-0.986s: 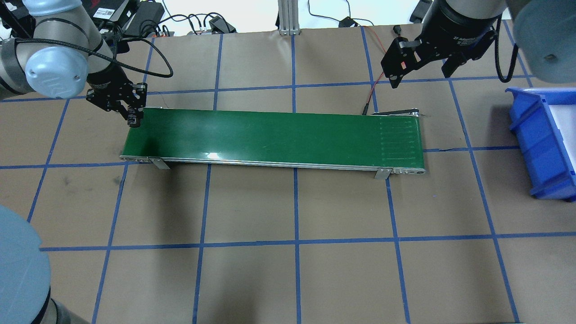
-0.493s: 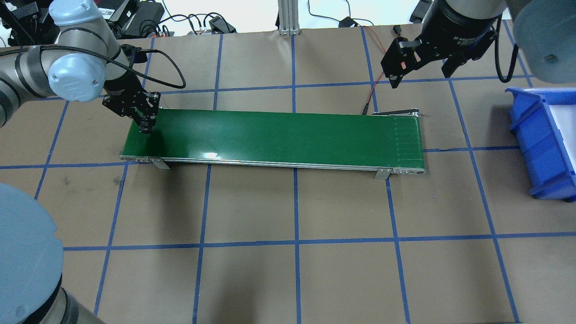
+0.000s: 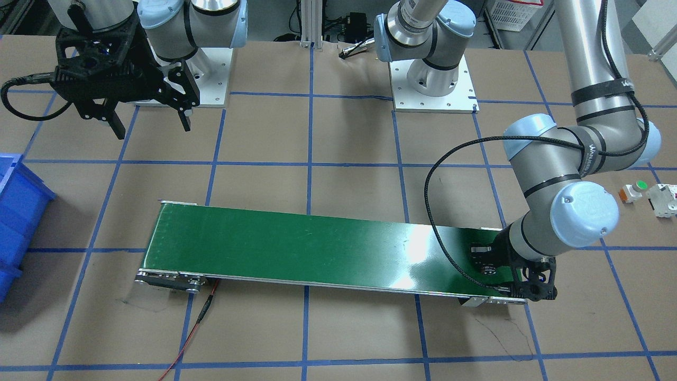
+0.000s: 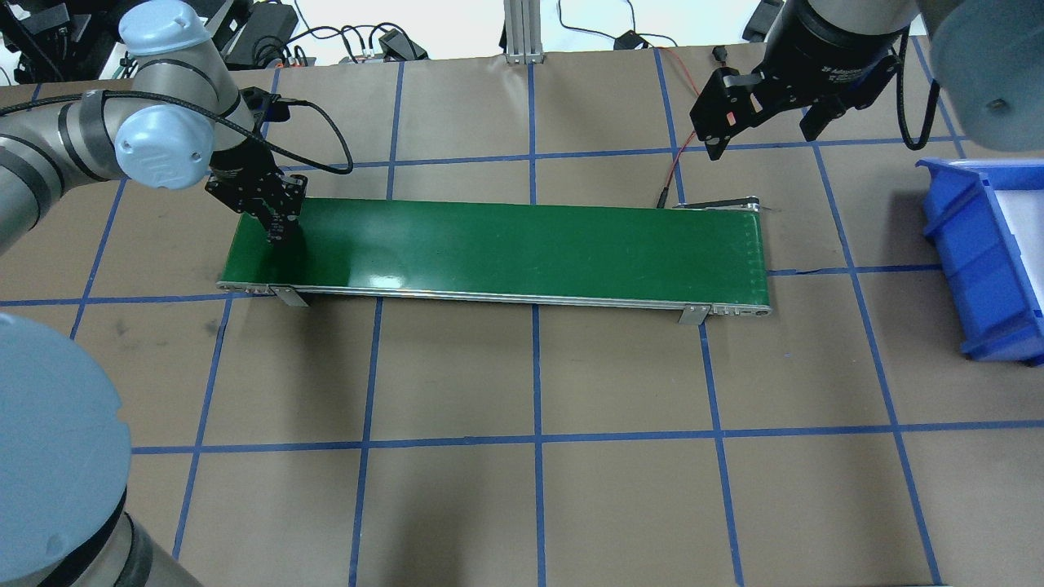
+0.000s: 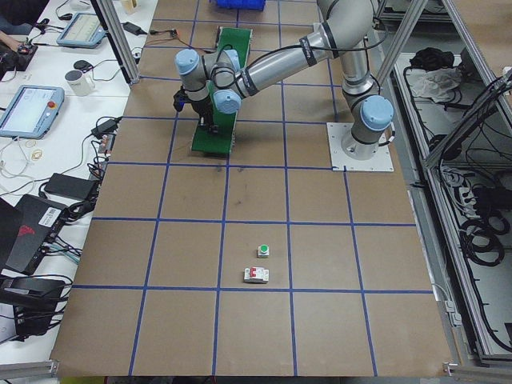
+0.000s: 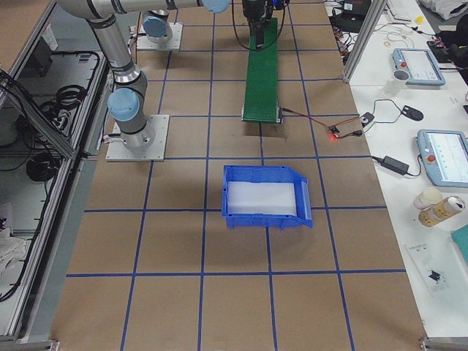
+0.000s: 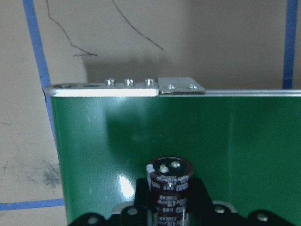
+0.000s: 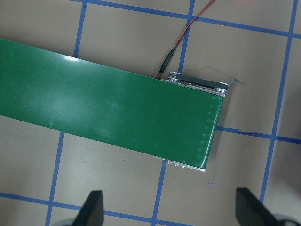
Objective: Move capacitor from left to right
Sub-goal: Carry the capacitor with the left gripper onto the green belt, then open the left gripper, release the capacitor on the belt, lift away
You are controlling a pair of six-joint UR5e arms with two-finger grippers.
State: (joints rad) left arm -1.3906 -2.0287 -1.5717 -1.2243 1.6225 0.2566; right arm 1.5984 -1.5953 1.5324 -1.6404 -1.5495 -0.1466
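Observation:
The capacitor (image 7: 169, 188), a dark maroon stub with a silvery end and pale markings, sits between the fingers of my left gripper (image 4: 277, 228). That gripper is shut on it, low over the left end of the green conveyor belt (image 4: 522, 244). In the front-facing view the left gripper (image 3: 489, 267) is at the belt's right end. My right gripper (image 4: 763, 122) is open and empty, high behind the belt's right end. Its fingertips (image 8: 94, 207) show at the bottom of the right wrist view, over bare table.
A blue bin (image 4: 987, 261) stands on the table at the far right, also seen in the exterior right view (image 6: 267, 196). A white part with a green button (image 3: 634, 190) and a white blocky component (image 3: 665, 198) lie beyond the belt's left end. A red wire (image 4: 673, 171) runs behind the belt.
My left gripper has moved right and forward with the capacitor, from the belt's back left corner to over its left end. The right arm has not moved.

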